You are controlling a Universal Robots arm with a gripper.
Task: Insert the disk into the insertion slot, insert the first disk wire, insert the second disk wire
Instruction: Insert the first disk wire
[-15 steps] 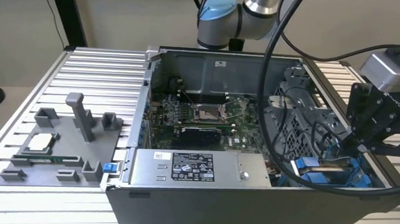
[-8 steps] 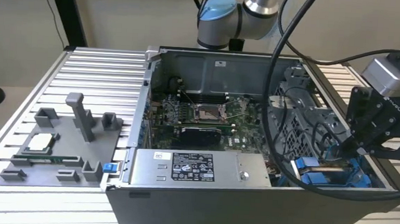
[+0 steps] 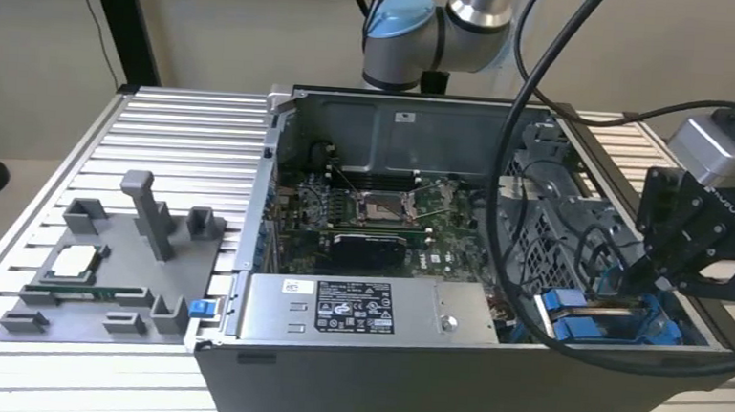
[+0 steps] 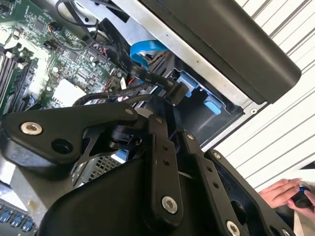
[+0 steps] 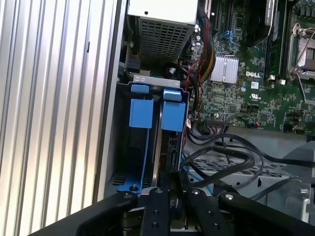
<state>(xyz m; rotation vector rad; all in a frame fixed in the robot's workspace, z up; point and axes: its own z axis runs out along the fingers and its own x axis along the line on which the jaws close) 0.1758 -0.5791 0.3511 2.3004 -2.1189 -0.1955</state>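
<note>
The disk [image 5: 165, 129] stands on edge inside the insertion slot [image 3: 648, 324], the bay at the case's corner on the exterior view's right. Its blue frame tabs [image 5: 173, 115] stick up there. My gripper [image 3: 629, 284] reaches down into that bay, over the end of the disk away from the tabs. The fingers [image 5: 158, 204] are drawn close together on the plug of a black disk wire [image 4: 178, 91], which is at the end of the disk. More black wires [image 5: 221, 160] loop from the motherboard toward the gripper. The contact between plug and disk is hidden by the fingers.
The open computer case [image 3: 395, 380] lies on a ribbed metal table. A grey box with a sticker [image 3: 349, 310] sits beside the bay, the motherboard [image 3: 367, 216] behind it. A grey tray of pegs [image 3: 108, 267] lies to the exterior view's left. A person's hand [image 4: 283, 191] rests off the case.
</note>
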